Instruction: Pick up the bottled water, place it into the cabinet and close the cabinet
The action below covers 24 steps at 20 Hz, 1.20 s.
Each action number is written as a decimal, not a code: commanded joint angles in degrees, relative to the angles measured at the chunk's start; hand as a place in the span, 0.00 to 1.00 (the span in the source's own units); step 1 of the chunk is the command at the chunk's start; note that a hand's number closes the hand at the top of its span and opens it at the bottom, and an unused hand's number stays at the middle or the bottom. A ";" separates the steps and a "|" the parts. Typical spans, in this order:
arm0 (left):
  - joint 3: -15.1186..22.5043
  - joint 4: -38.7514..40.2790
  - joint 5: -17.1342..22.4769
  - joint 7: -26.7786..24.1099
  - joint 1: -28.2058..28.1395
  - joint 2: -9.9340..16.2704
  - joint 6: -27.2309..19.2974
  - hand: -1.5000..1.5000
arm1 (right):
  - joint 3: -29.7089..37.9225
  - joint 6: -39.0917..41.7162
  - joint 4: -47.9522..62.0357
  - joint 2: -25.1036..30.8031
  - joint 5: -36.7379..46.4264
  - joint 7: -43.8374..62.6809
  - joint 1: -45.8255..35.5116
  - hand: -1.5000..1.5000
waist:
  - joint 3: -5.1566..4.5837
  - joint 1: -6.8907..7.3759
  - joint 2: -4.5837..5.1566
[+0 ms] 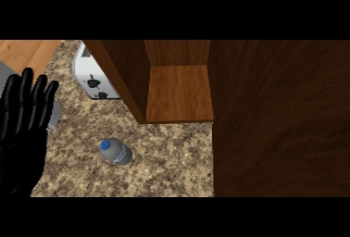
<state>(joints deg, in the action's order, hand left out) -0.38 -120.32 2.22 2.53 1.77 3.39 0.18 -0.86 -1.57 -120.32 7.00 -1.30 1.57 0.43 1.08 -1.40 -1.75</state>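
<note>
The bottled water (115, 151), clear with a blue cap, stands upright on the speckled counter (171, 157), in front of the cabinet. The wooden cabinet (179, 92) is open, its bare shelf showing, and its dark door (280, 120) swings out to the right and fills that side of the view. My left hand (24, 120) shows at the left edge, open with fingers straight up, well to the left of the bottle and not touching it. My right hand is not in view.
A white toaster (92, 74) stands on the counter just left of the cabinet's side wall. A strip of lighter wood (24, 53) lies at the top left. Bare counter surrounds the bottle.
</note>
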 commanded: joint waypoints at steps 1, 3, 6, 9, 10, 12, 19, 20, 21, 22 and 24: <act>0.43 0.01 -1.65 -1.92 -0.79 0.58 0.69 0.00 | 0.67 1.82 -6.83 0.05 -1.98 -2.08 7.14 0.00 | -1.07 0.87 1.60; 1.72 -4.91 -4.46 -0.26 -3.67 -0.60 -1.64 0.00 | -1.31 -0.04 -5.35 -1.02 2.34 -1.09 5.18 0.00 | -1.08 1.43 1.63; 5.87 -10.13 -8.66 -4.46 -13.98 -2.10 -1.22 0.00 | -2.52 -0.34 -6.36 -1.58 4.37 -1.14 6.59 0.00 | -1.09 1.81 1.61; 6.35 -10.35 2.56 5.76 -13.15 -3.31 -3.65 0.00 | -9.93 6.98 -9.61 -0.36 -2.20 1.98 11.48 0.00 | -1.07 1.70 1.46; 5.99 -13.55 2.73 8.57 -14.73 -3.32 -3.74 0.00 | -9.72 6.93 -14.58 0.50 -3.09 5.59 12.55 0.00 | -1.08 1.55 1.39; 8.93 -16.12 1.49 7.37 -20.07 -3.35 -4.36 0.00 | -10.83 6.03 -17.98 0.14 -2.27 7.93 13.05 0.00 | -1.09 1.64 1.47; 12.59 -23.70 -2.09 13.58 -22.51 -3.32 -6.00 0.00 | -18.85 3.50 -22.85 -2.30 4.45 14.43 13.04 0.00 | -1.09 1.58 1.62; 16.77 -23.20 -3.64 10.79 -25.25 -3.38 -7.94 0.00 | -17.10 3.45 -21.11 -2.97 3.36 11.53 12.30 0.00 | -1.08 1.65 1.62; 11.53 -21.84 -1.27 11.64 -22.96 -2.77 -5.59 0.00 | -19.78 3.38 -23.78 -2.63 5.19 15.38 12.49 0.00 | -1.10 1.53 1.64; 16.49 -24.31 -3.75 11.38 -26.88 -3.38 -6.67 0.00 | -24.34 0.70 -23.28 -4.56 10.46 17.34 11.41 0.00 | -1.12 1.73 1.57; 16.15 -23.00 -5.67 13.99 -22.19 -3.38 -9.43 0.00 | -18.76 3.46 -23.45 -2.11 3.98 13.97 13.54 0.00 | -1.07 1.39 1.66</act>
<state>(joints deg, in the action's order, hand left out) 14.38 -141.47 -0.39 14.17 -21.11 0.14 -7.16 -20.72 1.18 -140.74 3.91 3.43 14.23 13.04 -0.01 0.14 -0.15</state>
